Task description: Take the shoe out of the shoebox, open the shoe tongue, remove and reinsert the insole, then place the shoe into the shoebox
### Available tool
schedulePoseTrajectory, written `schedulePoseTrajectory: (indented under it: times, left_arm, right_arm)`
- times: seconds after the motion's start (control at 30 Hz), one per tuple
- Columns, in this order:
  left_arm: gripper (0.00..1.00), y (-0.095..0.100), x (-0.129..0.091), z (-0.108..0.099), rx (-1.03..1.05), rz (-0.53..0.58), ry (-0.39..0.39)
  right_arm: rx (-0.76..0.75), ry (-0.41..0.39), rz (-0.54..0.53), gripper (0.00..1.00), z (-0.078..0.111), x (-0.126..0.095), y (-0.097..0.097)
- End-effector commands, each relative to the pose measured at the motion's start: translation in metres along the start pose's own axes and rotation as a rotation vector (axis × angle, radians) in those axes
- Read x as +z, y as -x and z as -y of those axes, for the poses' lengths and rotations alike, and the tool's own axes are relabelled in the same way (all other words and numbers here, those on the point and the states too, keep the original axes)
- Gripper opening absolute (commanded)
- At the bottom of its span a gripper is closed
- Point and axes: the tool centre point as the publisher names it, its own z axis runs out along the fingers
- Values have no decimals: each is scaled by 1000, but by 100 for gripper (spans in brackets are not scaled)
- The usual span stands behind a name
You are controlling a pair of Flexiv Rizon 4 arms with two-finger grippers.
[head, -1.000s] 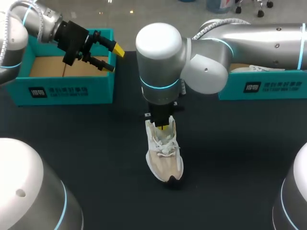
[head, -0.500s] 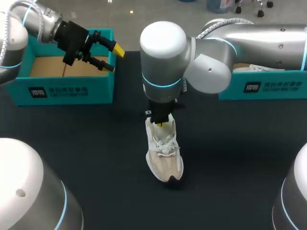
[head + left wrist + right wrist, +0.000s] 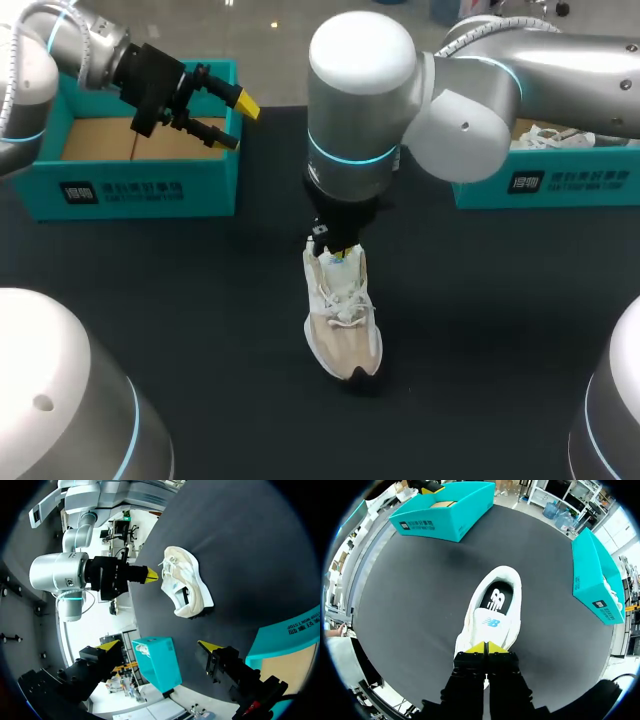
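A white and beige shoe (image 3: 343, 320) lies on the black table, toe toward the front edge. In the right wrist view its tongue (image 3: 492, 622) is folded toward the laces, and the dark insole (image 3: 496, 599) shows in the opening. My right gripper (image 3: 335, 252) hangs just above the tongue, its yellow tips (image 3: 485, 647) pressed together, with nothing visibly held. My left gripper (image 3: 238, 122) is open over the near corner of the left teal shoebox (image 3: 150, 185), holding nothing. From the left wrist view the shoe (image 3: 187, 587) lies ahead, with the right gripper (image 3: 151, 575) at its laces.
The left shoebox shows a bare cardboard floor. A second teal shoebox (image 3: 545, 185) at the back right holds another white shoe (image 3: 548, 135). My right arm's big joints hang over the table's middle. Black tabletop surrounds the shoe on all sides.
My right arm has shifted right and lifted, drawing its shut gripper slightly up from the shoe. The shoe and my left arm have not moved.
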Motion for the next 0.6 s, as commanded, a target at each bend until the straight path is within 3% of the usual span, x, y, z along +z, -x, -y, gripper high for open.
schedulePoseTrajectory:
  times: [0.03, 0.3, 0.4, 0.47, 0.5, 0.6]
  left_arm:
    - [100, 0, 0, 0, 1, -2, -1]
    - [100, 0, 0, 0, 1, -2, -1]
    - [100, 0, 0, 0, 1, -2, -1]
    - [100, 0, 0, 0, 1, -2, -1]
    - [100, 0, 0, 0, 1, -2, -1]
    - [100, 0, 0, 0, 1, -2, -1]
  right_arm:
    - [0, -24, 0, 0, -9, 3, -2]
    - [0, -24, 0, 0, -9, 3, -2]
    - [-350, 24, 136, 0, -24, 0, -1]
    - [-493, 77, 113, 0, -32, -4, 6]
    - [-520, 68, 168, 0, -35, -7, 10]
    - [-657, 97, 152, 0, -45, -13, 18]
